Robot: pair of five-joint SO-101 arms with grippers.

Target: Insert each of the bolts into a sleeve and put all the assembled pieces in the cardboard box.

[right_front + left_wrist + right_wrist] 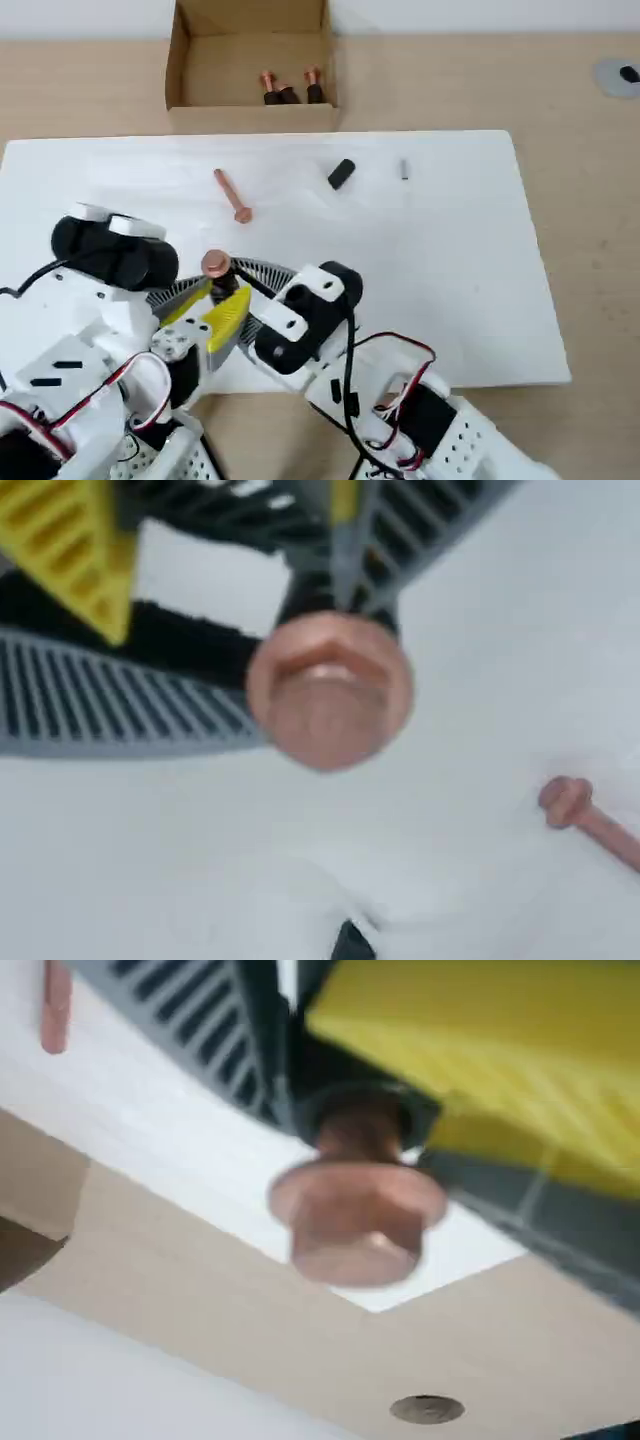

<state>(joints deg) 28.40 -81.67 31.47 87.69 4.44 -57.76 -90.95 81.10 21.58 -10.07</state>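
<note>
Over the near half of the mat (450,300), the right fingers (480,1040) are clamped on a sleeve (318,1072) with a bolt (355,1210) seated in it. A loose bolt (232,196) and a loose sleeve (341,173) lie farther back, apart.

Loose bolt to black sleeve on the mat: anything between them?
Nothing: in the high view, the white mat between the loose bolt and the black sleeve is bare.

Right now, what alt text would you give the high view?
The left gripper and right gripper meet at a copper bolt in a black sleeve above a white mat. A loose bolt and spare sleeve lie beyond; the cardboard box holds three assembled pieces.
</note>
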